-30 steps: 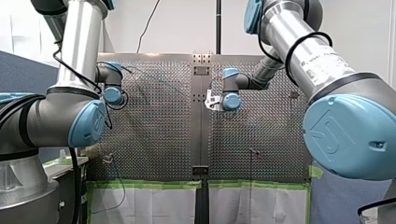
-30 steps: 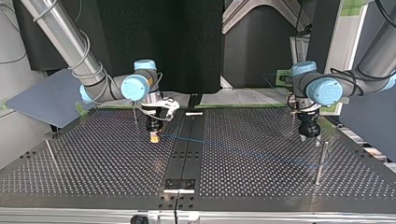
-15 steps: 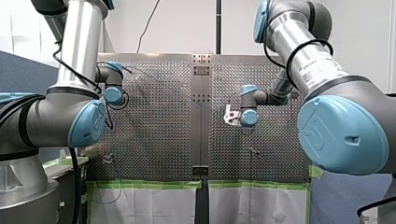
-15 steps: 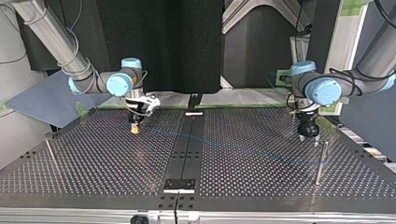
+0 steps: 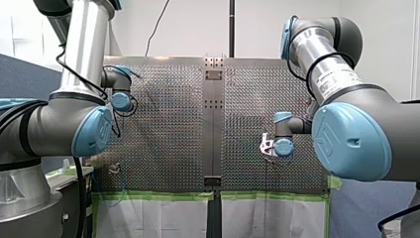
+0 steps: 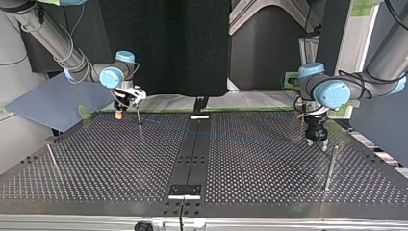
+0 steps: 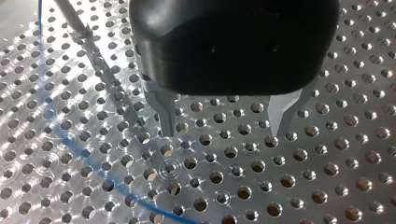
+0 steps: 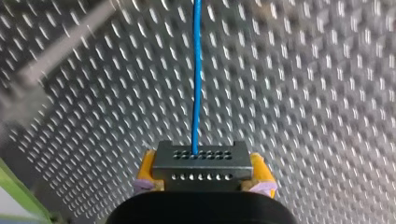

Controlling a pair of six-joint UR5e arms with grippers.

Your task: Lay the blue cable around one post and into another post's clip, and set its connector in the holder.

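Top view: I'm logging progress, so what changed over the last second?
My right gripper, shut on the connector, carried it toward the top view's left and far edge, dragging the blue cable along. My left gripper stayed open near the post.

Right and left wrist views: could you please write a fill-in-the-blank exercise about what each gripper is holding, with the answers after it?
1. The pads of my right gripper are ____ in colour.
2. My right gripper is shut on the connector, and the cable leaving it is ____ in colour.
3. Between the open fingers of my left gripper there is ____.
Missing words: yellow; blue; nothing.
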